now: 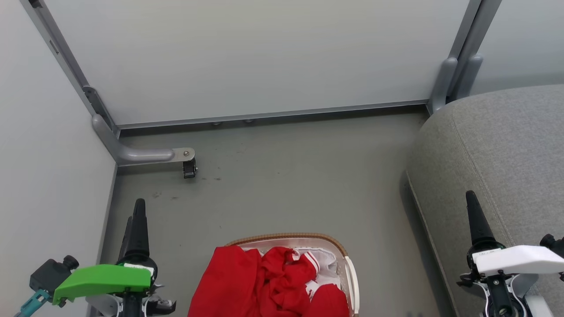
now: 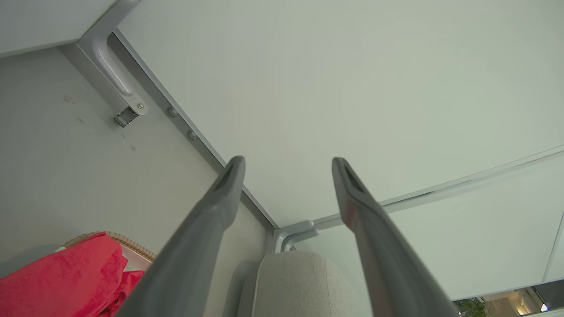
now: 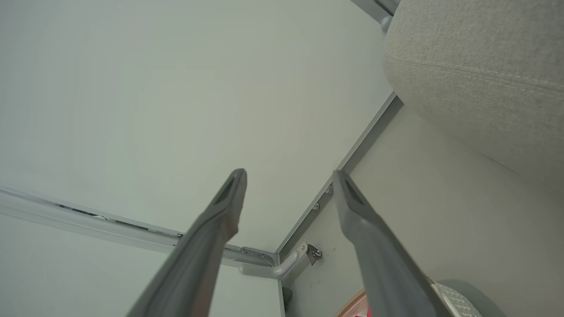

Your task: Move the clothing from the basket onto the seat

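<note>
one basket [image 1: 349, 264]. one heap of red clothing [image 1: 260, 281] in it; how many garments make up the heap cannot be told, though one striped cuff [image 1: 311, 259] shows plainly. one seat [image 1: 506, 145]. two grippers, the left gripper [image 2: 288, 162] and the right gripper [image 3: 288, 175], each with two fingers [image 2: 220, 198], four in all. three wall panels [image 1: 264, 57]. one caster [image 1: 189, 169] under one bent foot [image 1: 141, 155].

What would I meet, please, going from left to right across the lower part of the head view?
Left gripper → red clothing → white right rim of the basket → grey seat.
</note>
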{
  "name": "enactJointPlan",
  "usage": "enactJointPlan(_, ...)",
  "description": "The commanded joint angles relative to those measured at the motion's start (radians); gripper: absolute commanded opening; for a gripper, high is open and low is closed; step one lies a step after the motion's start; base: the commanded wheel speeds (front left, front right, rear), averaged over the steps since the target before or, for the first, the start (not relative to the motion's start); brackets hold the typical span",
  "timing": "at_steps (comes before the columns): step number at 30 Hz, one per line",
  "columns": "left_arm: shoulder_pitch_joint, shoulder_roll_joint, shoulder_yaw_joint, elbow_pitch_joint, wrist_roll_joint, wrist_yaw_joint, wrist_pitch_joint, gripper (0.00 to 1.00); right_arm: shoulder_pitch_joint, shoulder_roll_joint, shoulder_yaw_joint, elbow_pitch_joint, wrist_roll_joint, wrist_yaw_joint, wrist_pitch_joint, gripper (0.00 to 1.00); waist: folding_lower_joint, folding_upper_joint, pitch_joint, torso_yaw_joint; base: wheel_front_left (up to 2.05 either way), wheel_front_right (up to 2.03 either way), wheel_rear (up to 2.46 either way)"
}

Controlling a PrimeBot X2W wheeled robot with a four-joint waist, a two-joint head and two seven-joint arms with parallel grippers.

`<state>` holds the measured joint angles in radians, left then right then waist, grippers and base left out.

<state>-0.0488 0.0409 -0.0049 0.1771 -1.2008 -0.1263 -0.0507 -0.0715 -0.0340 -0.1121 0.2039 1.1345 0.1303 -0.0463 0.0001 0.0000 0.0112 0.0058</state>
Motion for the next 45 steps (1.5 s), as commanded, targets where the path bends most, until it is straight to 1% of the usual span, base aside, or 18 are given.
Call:
enactJointPlan(1, -0.005, 0.006, -0.008, -0.022, 0.04, 0.003, -0.009, 1.0, -0.001, -0.009, 0.003, -0.022, -0.051, 0.0, -0.014, 1.0, 0.0, 0.0, 0.0, 0.0, 0.0, 0.0, 0.0)
enactJointPlan(5, -0.002, 0.006, -0.025, -0.034, 0.113, 0.006, -0.023, 1.0, 0.004, -0.01, 0.013, -0.033, -0.144, 0.0, -0.027, 1.0, 0.0, 0.0, 0.002, 0.001, 0.0, 0.0, 0.0)
enactJointPlan(8, 0.002, 0.007, -0.039, -0.038, 0.171, 0.01, -0.033, 1.0, 0.007, -0.01, 0.016, -0.034, -0.188, 0.0, -0.037, 1.0, 0.0, 0.0, 0.003, 0.001, 0.0, 0.0, 0.0)
enactJointPlan(15, 0.01, 0.007, -0.07, -0.043, 0.325, 0.037, -0.055, 1.0, 0.013, -0.011, 0.019, -0.033, -0.306, 0.0, -0.058, 1.0, 0.0, 0.0, 0.004, 0.001, 0.0, 0.0, 0.0)
enactJointPlan(20, 0.019, 0.008, -0.093, -0.039, 0.409, 0.049, -0.069, 1.0, 0.018, -0.012, 0.027, -0.032, -0.384, 0.0, -0.074, 1.0, 0.0, 0.0, 0.003, 0.001, 0.0, 0.0, 0.0)
enactJointPlan(28, 0.03, 0.009, -0.104, -0.03, 0.49, 0.062, -0.091, 1.0, 0.027, -0.013, 0.038, -0.031, -0.483, 0.0, -0.096, 1.0, 0.0, 0.0, 0.001, 0.002, 0.0, 0.0, 0.0)
enactJointPlan(45, 0.046, 0.01, -0.117, -0.004, 0.641, 0.064, -0.133, 1.0, 0.038, -0.015, 0.049, -0.021, -0.651, 0.0, -0.138, 1.0, 0.0, 0.0, -0.004, 0.009, 0.0, 0.0, 0.0)
